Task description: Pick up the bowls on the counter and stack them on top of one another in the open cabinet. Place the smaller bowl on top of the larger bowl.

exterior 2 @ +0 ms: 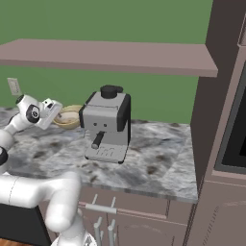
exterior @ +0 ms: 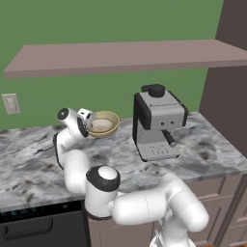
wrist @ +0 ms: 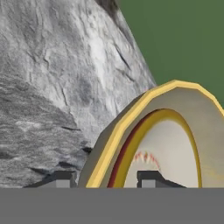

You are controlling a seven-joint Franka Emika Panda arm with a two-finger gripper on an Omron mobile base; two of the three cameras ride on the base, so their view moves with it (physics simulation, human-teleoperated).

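Left base view: gripper (exterior: 89, 126) is sitting at the near rim of the larger bowl (exterior: 107, 126), which is holding the smaller bowl (exterior: 102, 125) inside it, both just above or on the counter (exterior: 212, 144), left of the espresso machine (exterior: 159, 123). Hand view: one fingertip (wrist: 64, 178) is lying outside the yellow-tan wall, the other inside over the cream saucer, so the jaws are straddling the rim and appear clenched on it. Right base view: the bowl is showing behind the hand, beside the machine. The open cabinet (exterior: 144, 55) is running overhead, well apart. A wall outlet (exterior: 11, 103) is sitting at left.
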